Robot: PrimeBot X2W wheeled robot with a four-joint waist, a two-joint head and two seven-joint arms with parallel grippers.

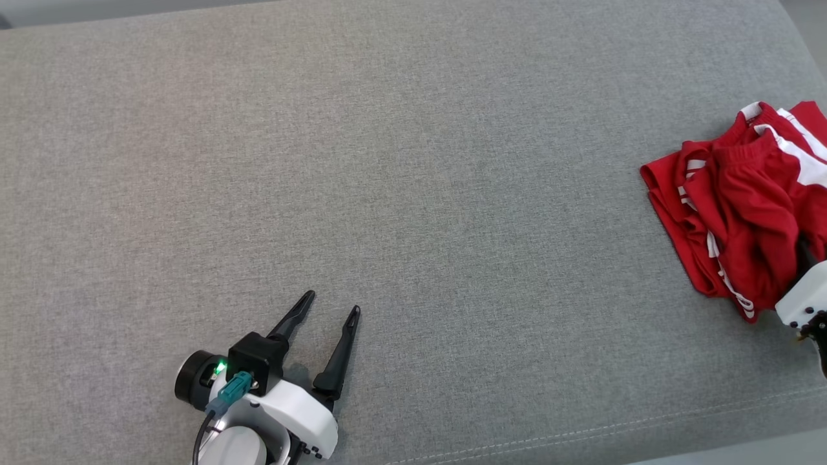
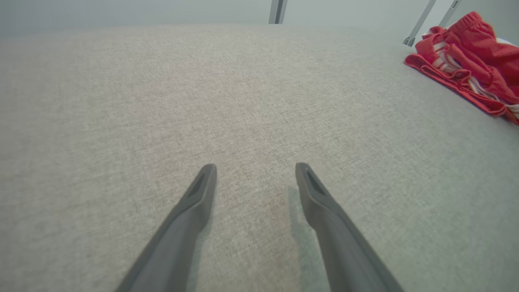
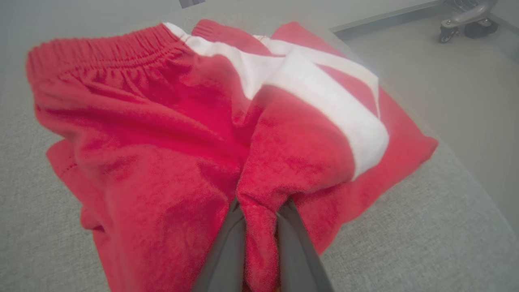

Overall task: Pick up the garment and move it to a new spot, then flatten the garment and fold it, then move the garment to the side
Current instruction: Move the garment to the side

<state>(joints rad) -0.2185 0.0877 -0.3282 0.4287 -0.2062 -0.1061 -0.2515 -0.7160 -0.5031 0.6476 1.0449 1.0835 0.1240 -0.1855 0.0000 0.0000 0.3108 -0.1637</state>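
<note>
A crumpled red garment with white stripes lies at the right edge of the grey cushion. It also sits at the upper right of the left wrist view as the garment. In the right wrist view my right gripper is shut on a fold of the red garment, cloth pinched between its two dark fingers. The right wrist's white housing pokes in at the right edge of the head view. My left gripper rests open at the lower left with nothing between its fingers.
The cushion's front seam runs along the bottom right. Beyond the cushion's right side lies pale floor with a caster wheel. Metal legs stand behind the cushion.
</note>
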